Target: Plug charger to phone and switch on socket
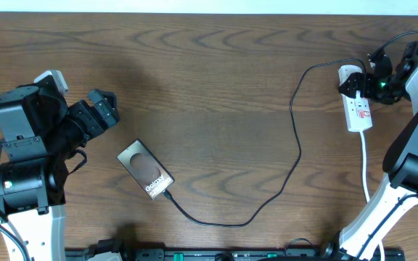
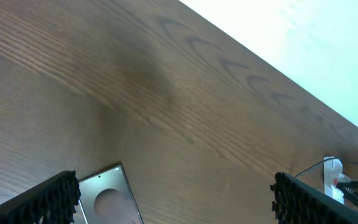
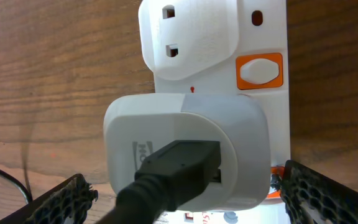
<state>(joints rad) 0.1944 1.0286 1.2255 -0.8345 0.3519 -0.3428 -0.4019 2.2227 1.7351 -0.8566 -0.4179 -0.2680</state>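
Two claws spread, both empty: left claw [image 1: 106, 109], right claw [image 1: 359, 82].
We find the power strip [image 1: 360, 116] by the surface's far right corner; it looks light and slippery, so we would press its probably stiff orange switch [image 3: 260, 70] squarely from above.

A robotics lab bench, not a home — a left arm [image 1: 20, 167] and a right arm [image 1: 412, 174] on white bases stand at the ends of a wood-grain table [image 1: 209, 80], a black rail [image 1: 216, 255] along its near edge.
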